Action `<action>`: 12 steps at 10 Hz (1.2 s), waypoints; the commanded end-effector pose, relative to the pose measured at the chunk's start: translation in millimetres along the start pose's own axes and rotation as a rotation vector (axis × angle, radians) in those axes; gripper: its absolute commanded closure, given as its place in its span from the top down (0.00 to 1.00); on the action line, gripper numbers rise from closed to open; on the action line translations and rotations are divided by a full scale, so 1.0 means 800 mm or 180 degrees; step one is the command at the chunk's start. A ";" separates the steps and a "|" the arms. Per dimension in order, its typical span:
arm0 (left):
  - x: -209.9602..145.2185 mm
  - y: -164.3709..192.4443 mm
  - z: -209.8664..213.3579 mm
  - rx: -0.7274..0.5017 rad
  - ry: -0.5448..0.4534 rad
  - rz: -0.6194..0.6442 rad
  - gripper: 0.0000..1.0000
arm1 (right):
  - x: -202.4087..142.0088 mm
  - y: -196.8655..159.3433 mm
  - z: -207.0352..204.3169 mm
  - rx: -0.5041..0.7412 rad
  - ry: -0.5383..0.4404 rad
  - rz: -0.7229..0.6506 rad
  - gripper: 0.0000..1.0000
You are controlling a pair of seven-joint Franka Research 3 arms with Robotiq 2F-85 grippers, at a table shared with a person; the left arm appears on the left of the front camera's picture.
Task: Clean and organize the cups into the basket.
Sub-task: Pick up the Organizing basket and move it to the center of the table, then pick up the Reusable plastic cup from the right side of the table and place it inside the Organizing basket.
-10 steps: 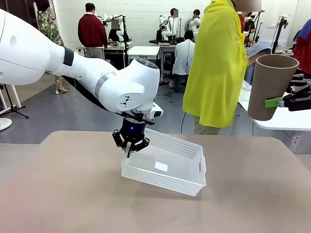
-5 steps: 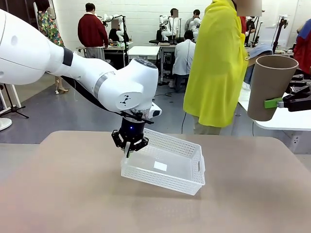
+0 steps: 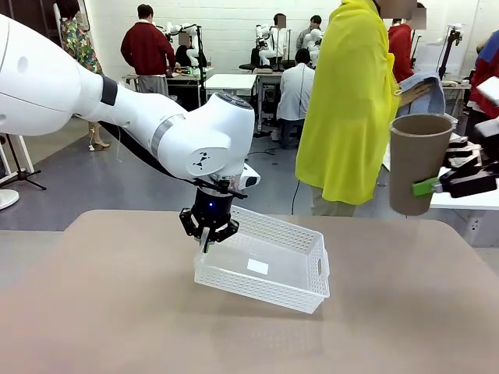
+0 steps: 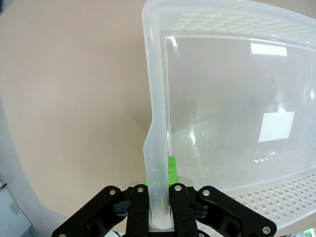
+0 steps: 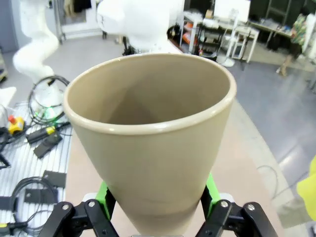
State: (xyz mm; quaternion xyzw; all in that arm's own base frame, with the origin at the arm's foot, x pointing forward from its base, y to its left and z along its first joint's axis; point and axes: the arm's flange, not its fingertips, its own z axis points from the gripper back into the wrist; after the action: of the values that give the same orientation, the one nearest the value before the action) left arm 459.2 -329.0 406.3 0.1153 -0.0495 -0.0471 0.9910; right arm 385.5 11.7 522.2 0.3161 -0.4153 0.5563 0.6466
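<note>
Here, from the front, the left gripper (image 3: 207, 234) points down over the middle of the table (image 3: 109, 304) with its jaws pinched tight on the left rim of the basket (image 3: 261, 286). The basket is tilted, the gripped end lifted and the opposite end low by the tabletop; nothing lies inside it except a small white label (image 3: 258, 267) on its floor. At the right edge the right gripper (image 3: 427, 186) holds a brown cup (image 3: 417, 160) upright in the air, mouth up, well apart from the basket and beyond the table's far right corner, with a green pad (image 3: 426, 186) pressed to the cup's lower wall. A person (image 3: 347, 109) in a yellow top stands at the far side of the table, holding a blue cloth (image 3: 426, 95) just above the cup. From the left wrist, the black fingers (image 4: 139, 210) are closed on the basket's translucent rim (image 4: 154, 98), a green pad (image 4: 172, 165) showing behind the plastic; the basket's solid floor and holed side wall spread to the right, and bare table (image 4: 64, 98) lies to the left. From the right wrist, the cup (image 5: 148, 148) sits between the jaws, which stand wide around its narrow base, green pads (image 5: 104, 195) flat against both sides, and its open mouth faces the camera with nothing visible inside
</note>
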 end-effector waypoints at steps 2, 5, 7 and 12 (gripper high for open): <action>-0.004 -0.002 -0.001 0.0029 -0.0021 -0.0033 0.00 | 0.037 -0.020 -0.078 0.0170 0.0789 -0.0272 0.82; -0.004 -0.002 -0.001 0.0029 -0.0021 -0.0033 0.00 | 0.052 -0.036 -0.172 0.0358 0.1408 -0.0384 0.82; -0.004 -0.002 -0.001 0.0029 -0.0021 -0.0033 0.00 | 0.045 -0.050 -0.225 0.0498 0.1594 -0.0444 0.82; -0.004 -0.002 -0.001 0.0029 -0.0021 -0.0033 0.00 | 0.006 -0.054 -0.329 0.1022 0.1839 -0.0478 0.82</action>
State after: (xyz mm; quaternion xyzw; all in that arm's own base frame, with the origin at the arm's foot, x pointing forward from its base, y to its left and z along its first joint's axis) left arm 458.9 -329.6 406.6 0.1156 -0.0495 -0.0477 0.9909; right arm 475.7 226.8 403.8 0.2530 -0.1023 0.6297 0.7274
